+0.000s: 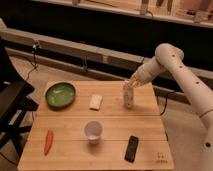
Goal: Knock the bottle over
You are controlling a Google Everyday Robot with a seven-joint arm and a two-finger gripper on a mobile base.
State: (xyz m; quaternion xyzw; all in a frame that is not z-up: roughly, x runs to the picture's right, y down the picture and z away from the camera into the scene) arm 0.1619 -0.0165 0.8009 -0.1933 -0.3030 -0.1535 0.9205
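A clear plastic bottle (129, 95) stands upright near the far right of the wooden table (75, 150). My gripper (133, 82) is at the end of the white arm that reaches in from the right. It sits right at the bottle's top, touching or nearly touching it.
On the table are a green bowl (60, 94) at the far left, a white sponge-like block (95, 101), a white cup (93, 131) in the middle, an orange carrot (48, 141) at the front left and a black rectangular device (132, 148) at the front right. A dark chair (10, 105) stands left.
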